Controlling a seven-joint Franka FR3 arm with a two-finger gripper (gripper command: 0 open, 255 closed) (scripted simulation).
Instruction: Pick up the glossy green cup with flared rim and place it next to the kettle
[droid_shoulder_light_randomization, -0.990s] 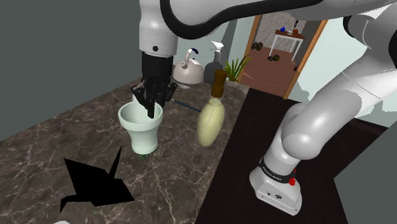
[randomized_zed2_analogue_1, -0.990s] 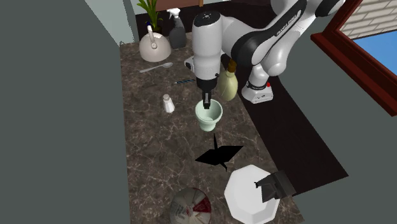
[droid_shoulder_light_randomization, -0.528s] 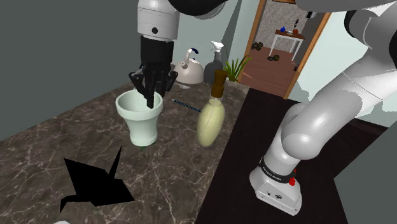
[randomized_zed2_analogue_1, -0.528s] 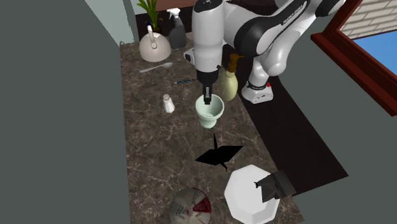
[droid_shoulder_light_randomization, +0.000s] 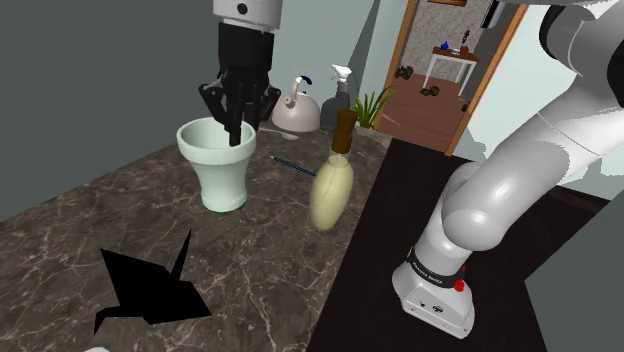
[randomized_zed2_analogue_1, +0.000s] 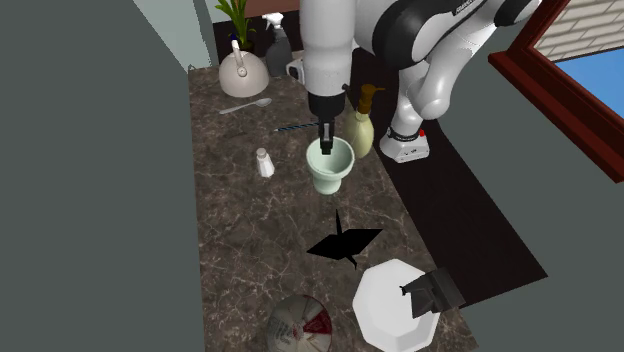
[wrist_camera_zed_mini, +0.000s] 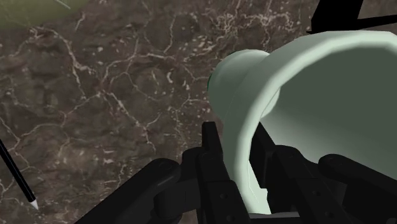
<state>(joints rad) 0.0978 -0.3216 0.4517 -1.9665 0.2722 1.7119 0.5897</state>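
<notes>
**MY TOOL CLAMPS THE GREEN CUP BY ITS RIM**

My black two-finger tool (droid_shoulder_light_randomization: 237, 128) is clamped on the pale green glossy cup with a flared rim (droid_shoulder_light_randomization: 220, 172), left of centre in the shoulder view, over the dark, white-veined marble table (droid_shoulder_light_randomization: 60, 230). One finger reaches inside the cup and the other stays outside, with the rim pinched between them. The wrist view shows the outer finger (wrist_camera_zed_mini: 213, 156) pressed against the cup's wall. The cup hangs upright under my hand; I cannot tell whether its foot clears the table.

The rounded off-white kettle (droid_shoulder_light_randomization: 296, 113) stands at the top centre of the shoulder view, behind the cup and apart from it. A dark spray bottle (droid_shoulder_light_randomization: 340, 95) stands just beside the kettle, with a green plant (droid_shoulder_light_randomization: 372, 105) to its right. A thin dark pen (droid_shoulder_light_randomization: 295, 165) lies on the table between the cup and the kettle. A yellowish soap bottle with a brown pump (droid_shoulder_light_randomization: 333, 185) stands near the cup on its right. A black folded-paper crane (droid_shoulder_light_randomization: 150, 285) sits at the lower left.

In the second exterior view, a silver spoon (randomized_zed2_analogue_1: 245, 105) lies below the kettle at the upper left. A small white shaker (randomized_zed2_analogue_1: 265, 162) stands left of the cup. A white octagonal plate (randomized_zed2_analogue_1: 385, 310) and a round bowl (randomized_zed2_analogue_1: 298, 325) sit along the bottom edge.
</notes>
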